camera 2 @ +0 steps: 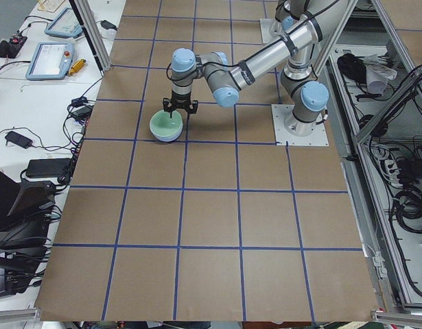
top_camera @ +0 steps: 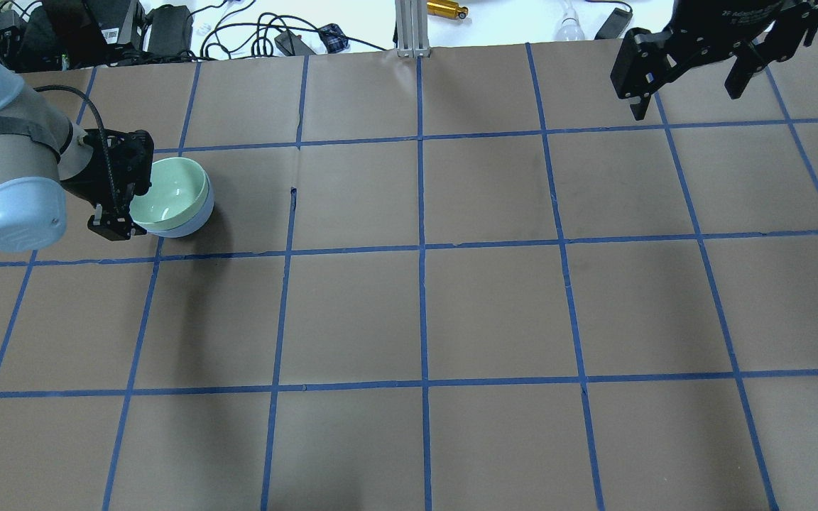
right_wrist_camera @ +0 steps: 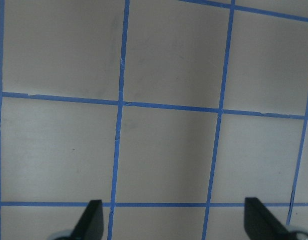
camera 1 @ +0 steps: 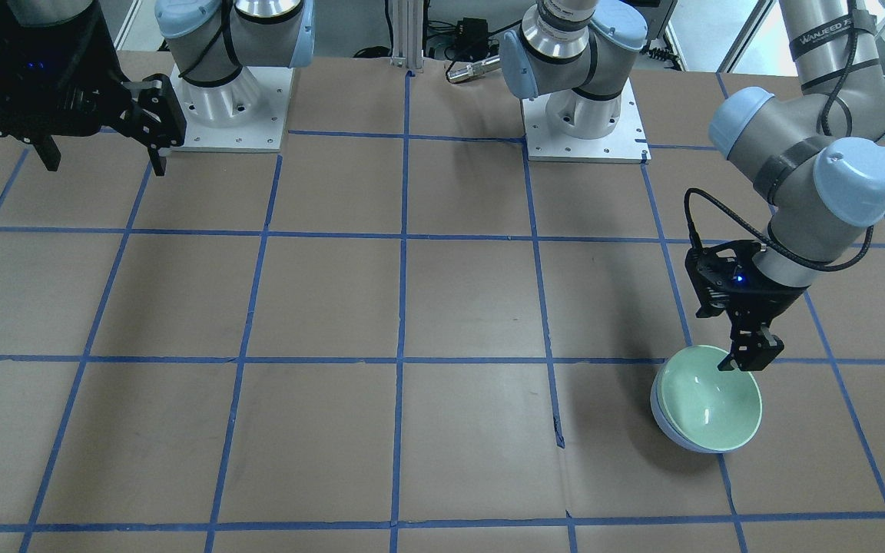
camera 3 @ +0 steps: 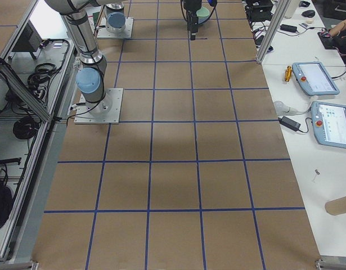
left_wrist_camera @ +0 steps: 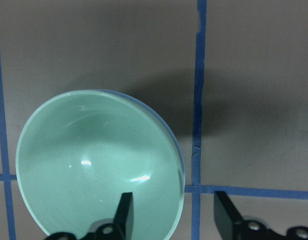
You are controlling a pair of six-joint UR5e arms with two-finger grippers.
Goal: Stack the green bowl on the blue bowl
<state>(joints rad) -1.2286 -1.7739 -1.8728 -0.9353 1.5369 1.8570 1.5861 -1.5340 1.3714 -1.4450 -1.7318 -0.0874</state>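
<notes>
Green bowl [top_camera: 167, 195] nested in blue bowl [top_camera: 192, 226], seated slightly askew, at 10 o'clock on counter [top_camera: 494, 312] in overhead view. Left pincer [left_wrist_camera: 172, 197] spread, empty, straddling green rim at its 9 o'clock. Right pincer [right_wrist_camera: 174, 201] wide open, empty, at 1 o'clock. Risk: off-vertical retreat lets inner finger snag rim, tipping or dragging stack.

Brown paper-covered bench [top_camera: 494, 305] w/ blue tape grid [top_camera: 420, 248]. Blue bowl [top_camera: 183, 228] sits on it at robot's left, green bowl [top_camera: 167, 191] nested inside. White arm base plates [camera 1: 212, 140] at rear.
</notes>
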